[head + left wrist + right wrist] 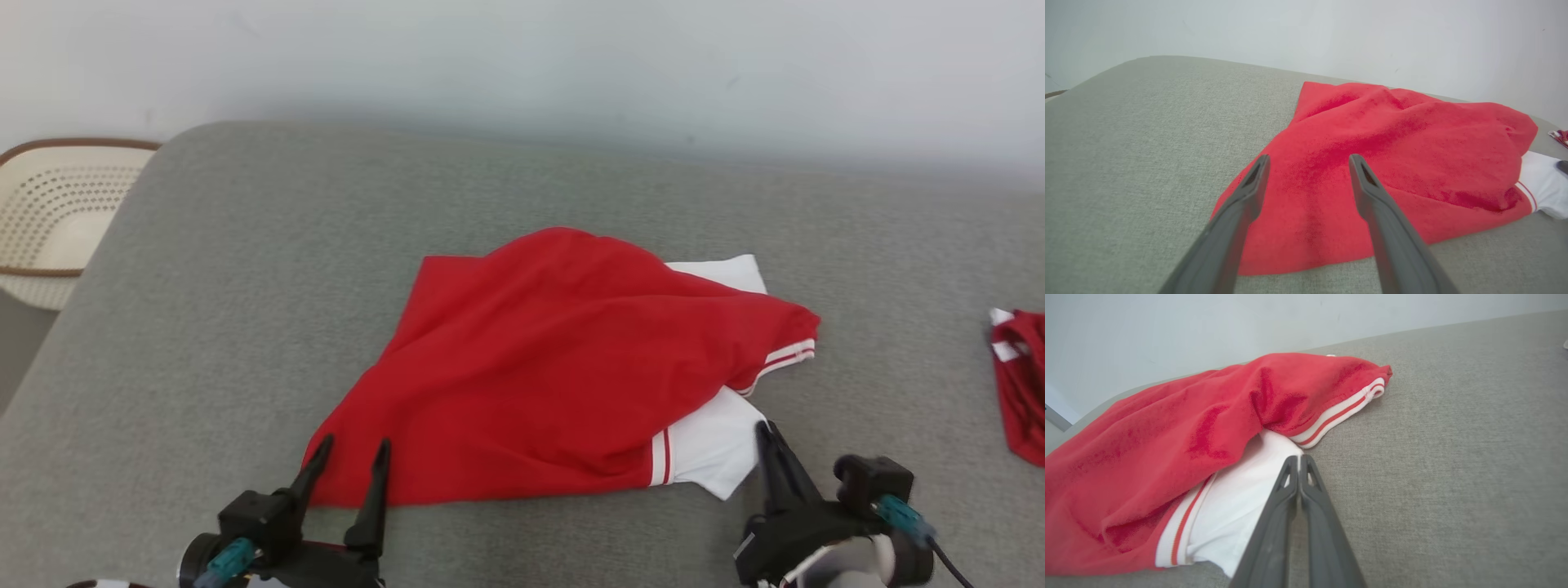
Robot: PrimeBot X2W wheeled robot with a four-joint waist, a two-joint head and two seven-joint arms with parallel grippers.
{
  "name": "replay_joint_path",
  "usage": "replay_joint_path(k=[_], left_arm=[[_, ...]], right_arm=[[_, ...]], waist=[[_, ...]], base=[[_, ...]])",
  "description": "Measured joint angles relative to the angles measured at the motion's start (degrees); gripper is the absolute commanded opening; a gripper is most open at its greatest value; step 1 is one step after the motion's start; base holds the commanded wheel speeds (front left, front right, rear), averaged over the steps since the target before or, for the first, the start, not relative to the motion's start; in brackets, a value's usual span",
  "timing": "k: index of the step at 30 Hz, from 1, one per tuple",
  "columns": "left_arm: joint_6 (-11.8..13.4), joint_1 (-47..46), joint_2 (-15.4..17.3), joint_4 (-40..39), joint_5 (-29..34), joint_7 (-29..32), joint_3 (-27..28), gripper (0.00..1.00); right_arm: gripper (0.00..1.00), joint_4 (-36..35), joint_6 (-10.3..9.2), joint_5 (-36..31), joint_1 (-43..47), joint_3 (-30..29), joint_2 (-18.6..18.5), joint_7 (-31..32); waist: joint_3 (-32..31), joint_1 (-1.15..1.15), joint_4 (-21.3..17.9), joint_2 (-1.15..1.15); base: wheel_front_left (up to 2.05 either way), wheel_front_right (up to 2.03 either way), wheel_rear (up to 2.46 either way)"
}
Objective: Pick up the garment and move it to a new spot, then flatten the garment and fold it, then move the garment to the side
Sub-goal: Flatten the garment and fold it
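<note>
Reaching from the near side, I find the garment (563,367) just ahead on the couch (204,310), long axis running left to right between my arms. My left gripper (354,445) stands spread at its near-left corner. My right gripper (763,426) is pressed together at its white near-right edge; whether cloth is caught I cannot tell. It lies red, rumpled, loosely doubled over.
</note>
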Motion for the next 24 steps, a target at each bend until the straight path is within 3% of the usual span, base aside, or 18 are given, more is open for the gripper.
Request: replay_joint_path(k=[7,12,13,14,15,24], left_arm=[[1.3,0.0,0.0,0.6,-1.5,0.0,-4.9,1.0],[2.2,0.3,0.0,1.7,-3.0,0.0,-6.2,1.0],[2.2,0.3,0.0,1.7,-3.0,0.0,-6.2,1.0],[2.2,0.3,0.0,2.0,-3.0,0.0,-6.4,1.0],[2.4,0.3,0.0,2.2,-3.0,0.0,-6.4,1.0],[4.3,2.5,0.0,3.2,-2.9,0.0,-5.3,1.0]], right_arm=[[0.0,-16.1,0.0,-1.4,9.5,-3.0,-0.8,0.0],[0.0,-20.5,0.0,-2.5,15.9,-2.4,-0.8,0.0],[0.09,-20.5,0.0,-2.5,15.9,-2.4,-0.8,0.0],[0.4,-20.6,0.0,-2.6,17.1,-2.6,-0.7,0.0],[1.0,-20.3,0.0,-2.6,18.0,-3.0,-0.7,0.0],[1.0,-21.8,0.0,-2.2,22.3,-5.0,-0.6,0.0]], waist=[[-0.9,0.0,-5.5,0.0],[-1.6,0.0,-9.6,0.0],[-1.6,0.0,-9.6,0.0],[-1.8,0.0,-10.4,0.0],[-1.9,0.0,-11.1,0.0],[-4.1,-0.01,-13.7,0.0]], base=[[0.0,0.0,0.0],[0.0,0.0,0.0],[0.0,0.0,0.0],[0.0,0.0,0.0],[0.0,0.0,0.0],[0.0,0.0,0.0]])
